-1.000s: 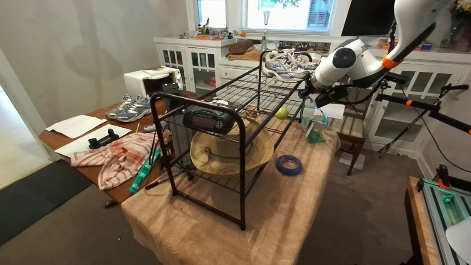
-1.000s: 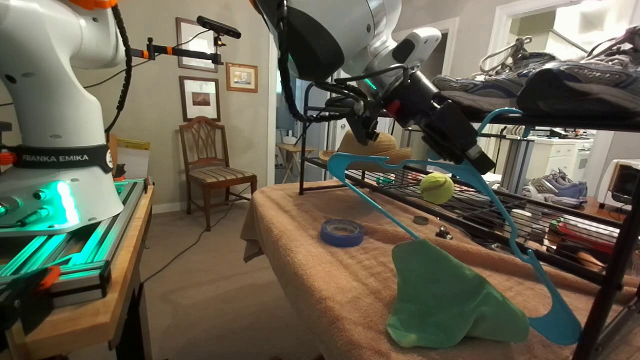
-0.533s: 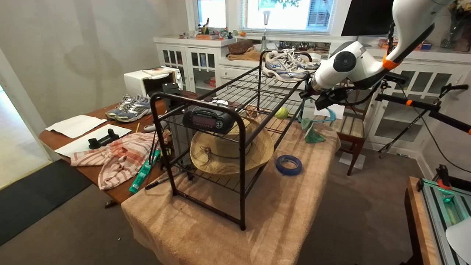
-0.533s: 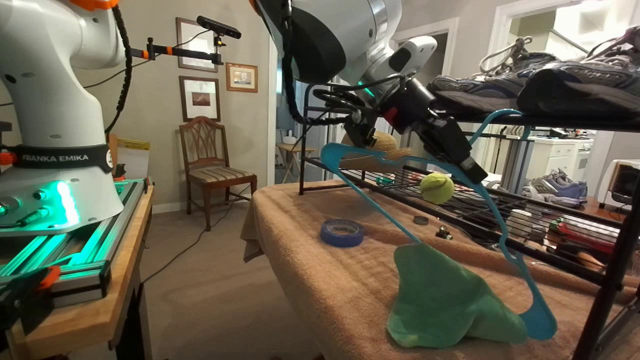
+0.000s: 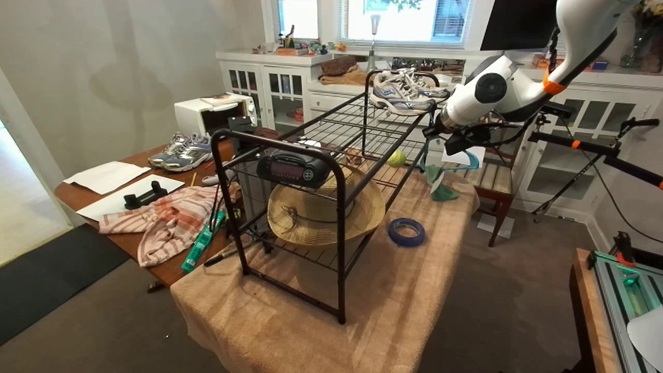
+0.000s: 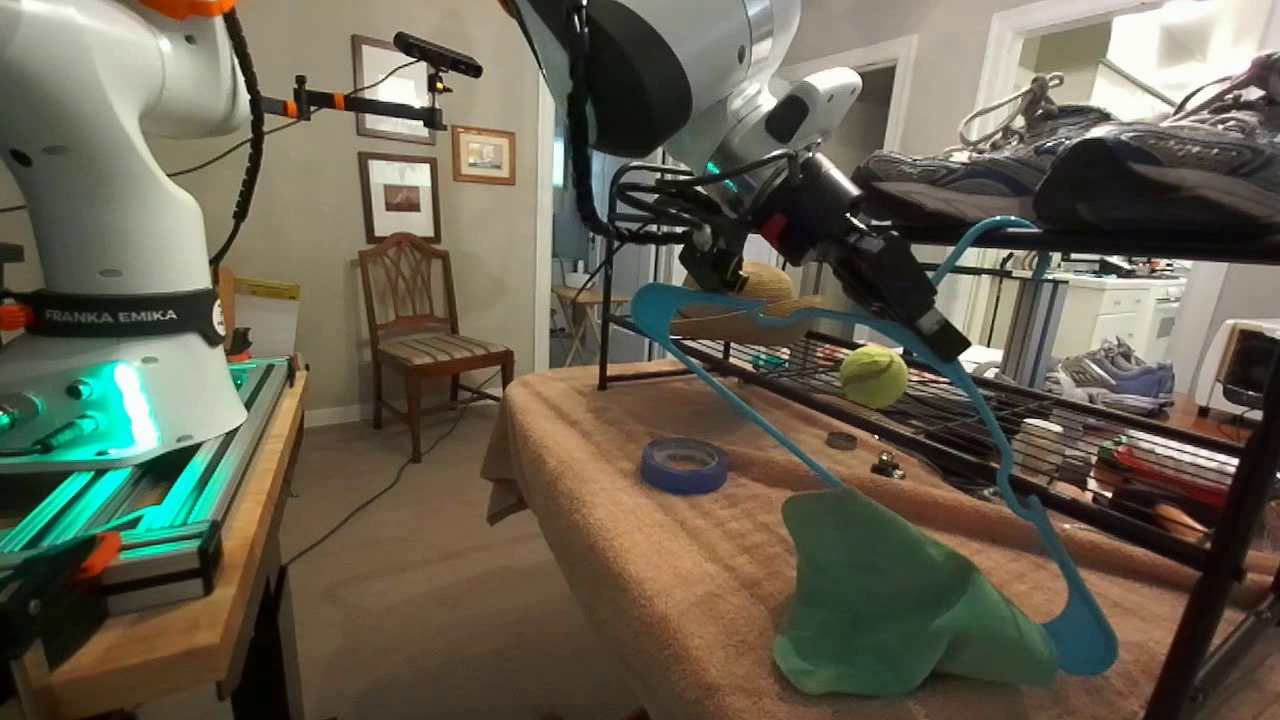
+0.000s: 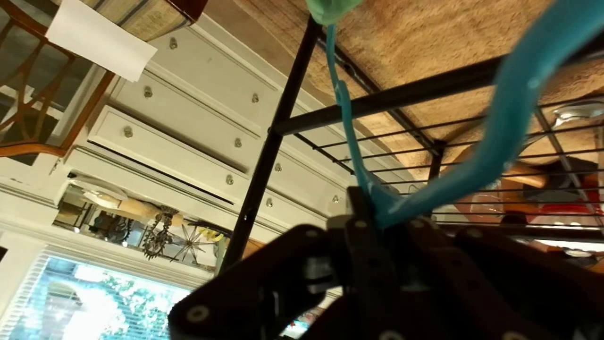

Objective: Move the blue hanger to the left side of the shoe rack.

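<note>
The blue hanger [image 6: 985,415] hangs at a slant by its hook from an upper rod of the black wire shoe rack [image 6: 1218,545]. My gripper [image 6: 948,342] is shut on one sloping arm of it, just below the hook. Seen in the wrist view, the hanger [image 7: 495,137] runs between the fingertips of my gripper [image 7: 375,215]. A green cloth [image 6: 890,600] hides part of its bottom bar; whether the cloth rests on that bar I cannot tell. An exterior view shows the hanger [image 5: 469,161] at the far end of the rack [image 5: 342,233].
Sneakers [image 5: 401,93] sit on the rack's top shelf, right above the hook. A straw hat [image 5: 311,217] and a clock radio [image 5: 290,170] are at its opposite end. A tennis ball [image 6: 874,377] is close behind the hanger. A blue tape roll [image 6: 684,466] lies on the towel-covered table.
My gripper has shut on the hanger and drifted slightly left and down in an exterior view. The hanger's lower corner has swung left, and its other corner has risen a little.
</note>
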Available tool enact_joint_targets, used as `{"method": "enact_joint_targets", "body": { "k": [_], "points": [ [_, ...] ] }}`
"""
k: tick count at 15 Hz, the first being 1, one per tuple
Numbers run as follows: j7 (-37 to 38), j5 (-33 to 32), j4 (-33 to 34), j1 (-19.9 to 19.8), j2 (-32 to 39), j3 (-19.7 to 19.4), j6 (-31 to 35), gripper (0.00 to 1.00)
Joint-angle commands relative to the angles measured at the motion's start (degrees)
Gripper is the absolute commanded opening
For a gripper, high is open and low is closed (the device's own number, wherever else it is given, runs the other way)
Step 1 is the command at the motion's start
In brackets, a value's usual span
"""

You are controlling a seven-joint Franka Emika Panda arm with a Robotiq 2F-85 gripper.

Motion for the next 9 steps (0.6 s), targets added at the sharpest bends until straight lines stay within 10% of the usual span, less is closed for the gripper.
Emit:
{"method": "enact_joint_targets", "body": {
  "k": [1, 9],
  "points": [
    [8.5, -7.2, -1.8, -0.3, -3.1, 2.1, -0.6, 0.02],
    [21.8, -14.8, -3.8, -1.3, -6.4, 4.1, -1.6, 0.02]
  ]
}}
